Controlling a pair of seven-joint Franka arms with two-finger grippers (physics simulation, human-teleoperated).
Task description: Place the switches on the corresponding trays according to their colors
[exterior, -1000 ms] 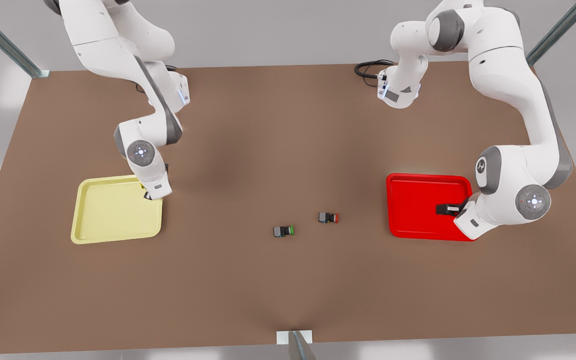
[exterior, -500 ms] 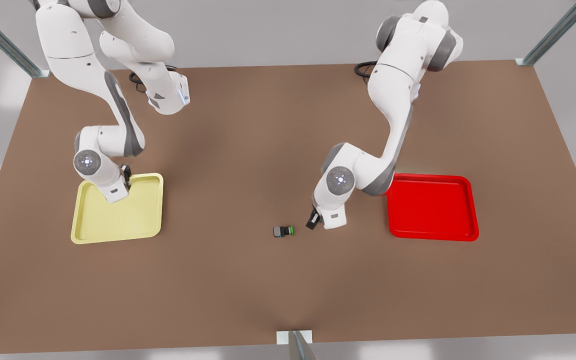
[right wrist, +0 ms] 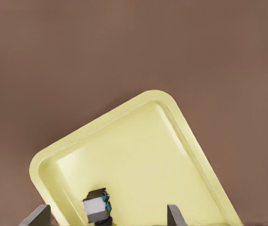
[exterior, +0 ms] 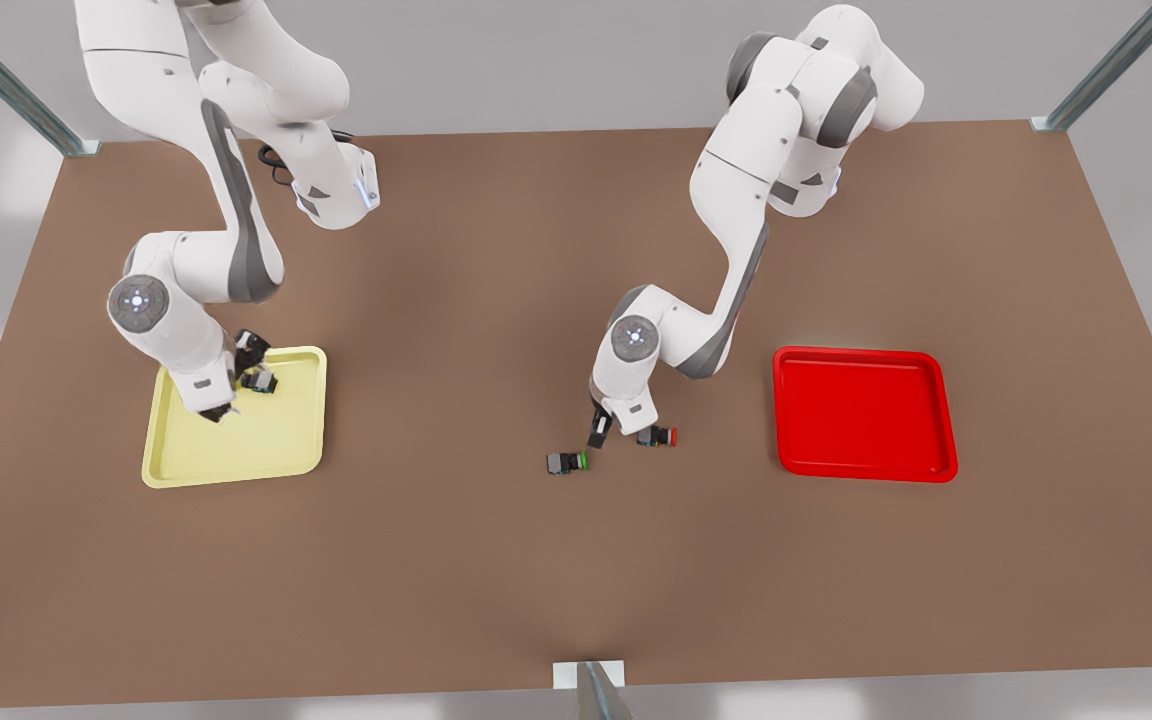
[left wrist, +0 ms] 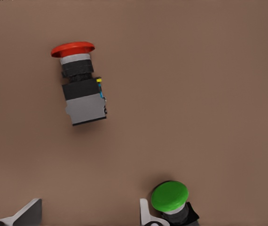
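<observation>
Left claw (exterior: 599, 437) is hanging open between the green-capped switch (exterior: 566, 462) and red-capped dark-bodied push-button switch (exterior: 656, 436), which is lying flat towards the front view's right.

Through its wrist camera I'm seeing that switch (left wrist: 80, 85) ahead, cap pointing away.

Right claw (right wrist: 105, 217), spread wide, is straddling the yellow switch (right wrist: 98, 206) over the pale yellow square tray (right wrist: 171, 174).

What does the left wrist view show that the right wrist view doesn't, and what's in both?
Left wrist view: a red-capped push-button switch and a green-capped push-button switch, both lying on their sides on bare table, the green one beside a finger of the open left hand.
Right wrist view: the pale yellow square plastic tray, with a small dark-bodied switch lying in it between the open right hand fingers.
Both: the brown table.
</observation>
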